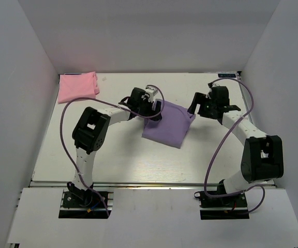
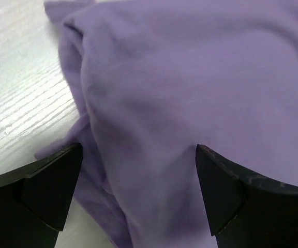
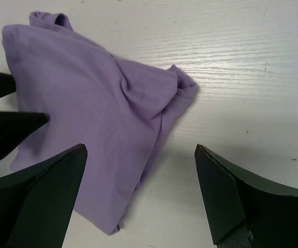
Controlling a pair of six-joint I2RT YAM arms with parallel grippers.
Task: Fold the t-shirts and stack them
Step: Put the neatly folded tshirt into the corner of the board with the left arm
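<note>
Left gripper (image 2: pixel 138 150) and right gripper (image 3: pixel 141 150) are both spread wide with nothing held. They are poised at the far corners of the purple shirt (image 1: pixel 168 124), the left over its cloth and the right straddling its bunched edge, a placement judged suited to pinching both corners for another fold or a lift. That shirt is laid mid-way across the table (image 1: pixel 113 165) as a rumpled folded bundle, while the pink shirt (image 1: pixel 77 87) is parked folded in the far-left corner, well apart, presumably as the stack's base. No label, brand or writing can be read on either.
</note>
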